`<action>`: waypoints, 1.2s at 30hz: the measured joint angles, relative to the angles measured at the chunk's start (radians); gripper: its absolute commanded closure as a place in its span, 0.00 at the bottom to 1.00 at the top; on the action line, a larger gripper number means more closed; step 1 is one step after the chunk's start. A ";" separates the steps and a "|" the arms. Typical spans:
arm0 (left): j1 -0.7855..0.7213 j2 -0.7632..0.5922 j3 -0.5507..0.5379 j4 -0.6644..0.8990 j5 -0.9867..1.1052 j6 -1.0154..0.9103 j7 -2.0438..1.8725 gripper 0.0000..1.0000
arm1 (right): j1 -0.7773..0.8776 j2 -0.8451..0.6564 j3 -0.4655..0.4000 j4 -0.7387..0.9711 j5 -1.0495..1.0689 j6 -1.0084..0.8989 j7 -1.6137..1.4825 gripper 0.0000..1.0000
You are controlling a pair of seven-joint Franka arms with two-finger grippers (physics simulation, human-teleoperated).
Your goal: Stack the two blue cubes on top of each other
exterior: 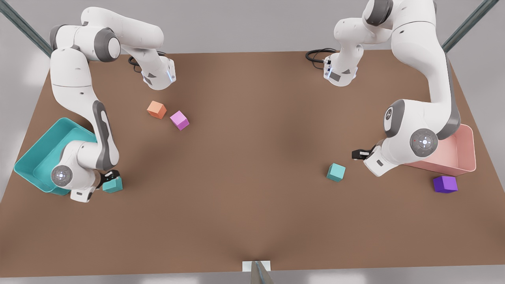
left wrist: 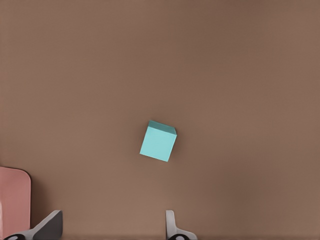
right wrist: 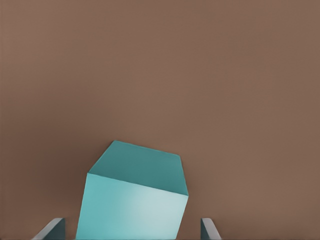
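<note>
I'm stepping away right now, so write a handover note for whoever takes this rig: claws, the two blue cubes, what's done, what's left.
Right claw: open, low around the first blue cube, beside the teal tray; not closed on it.
Left claw: open, raised beside the pink tray, looking down on the second blue cube.
Done: nothing stacked; both cubes on the table, far apart.
Left: grasp one, carry it across, set it on the other.
</note>
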 measured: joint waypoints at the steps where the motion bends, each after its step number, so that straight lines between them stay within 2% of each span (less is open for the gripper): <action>1: 0.000 0.000 0.000 0.000 0.000 0.000 0.000 0.00 | -0.001 0.002 0.000 -0.001 0.005 0.000 0.001 0.00; 20: -0.001 0.035 -0.011 0.001 0.041 -0.001 0.007 0.00 | -0.006 0.042 0.000 -0.015 0.119 -0.015 0.067 0.02; 22: -0.032 0.067 -0.014 0.008 0.072 0.023 0.017 0.00 | -0.007 0.043 0.000 -0.015 0.134 -0.017 0.073 0.41; 23: -0.042 0.092 -0.028 0.012 0.085 0.035 0.025 0.00 | -0.007 0.042 0.000 -0.015 0.141 -0.018 0.074 0.47; 24: -0.047 0.105 -0.045 0.015 0.093 0.047 0.039 0.00 | -0.007 0.041 0.000 -0.015 0.149 -0.019 0.075 0.58; 26: -0.038 0.099 -0.059 0.017 0.092 0.069 0.075 0.00 | -0.006 0.035 0.000 -0.014 0.160 -0.022 0.073 0.65; 29: -0.045 0.093 -0.066 0.017 0.092 0.096 0.121 0.00 | 0.000 -0.012 0.014 -0.005 0.170 -0.050 0.069 0.65; 32: -0.038 0.105 -0.069 0.011 0.091 0.114 0.154 0.00 | 0.070 -0.139 0.101 0.057 0.174 -0.143 0.074 0.68; 34: -0.047 0.124 -0.069 0.008 0.108 0.128 0.174 0.00 | 0.187 -0.174 0.203 0.194 0.176 -0.226 0.094 0.68; 36: -0.044 0.143 -0.069 0.007 0.120 0.144 0.195 0.00 | 0.351 -0.148 0.288 0.341 0.173 -0.289 0.127 0.72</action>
